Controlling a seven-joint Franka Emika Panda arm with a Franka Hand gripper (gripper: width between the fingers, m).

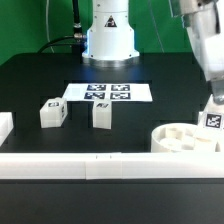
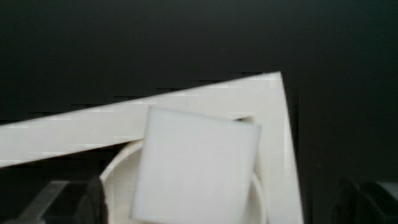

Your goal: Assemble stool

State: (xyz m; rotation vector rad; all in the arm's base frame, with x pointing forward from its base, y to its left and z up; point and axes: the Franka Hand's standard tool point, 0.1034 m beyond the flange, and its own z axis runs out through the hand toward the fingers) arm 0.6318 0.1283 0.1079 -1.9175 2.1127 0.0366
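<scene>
Tool: gripper (image 1: 213, 107) at the exterior view's right, pointing down; jaws wide open about the top of the third leg (image 1: 212, 121); the fingers are too dim in the wrist view to judge.
Third leg: short white block, lying tilted, tag facing the camera; over the right part of the seat (image 1: 180, 140); whether its foot touches the seat or the table cannot be told; in the wrist view it (image 2: 199, 165) fills the lower middle as a pale, slightly tilted block.
Seat: thick round white disc, flat on the table (image 1: 40, 80), hollows open upward; near the front rail (image 1: 90, 164).
Loose legs: near leg (image 1: 101, 114) and far leg (image 1: 52, 113), both lying on the table in front of the marker board (image 1: 108, 93), apart from each other and well apart from the seat.
Marker board: flat, tagged, before the robot base (image 1: 108, 35).
Front rail: long white bar across the foreground; in the wrist view white rails (image 2: 107, 125) meet in a corner behind the third leg.
</scene>
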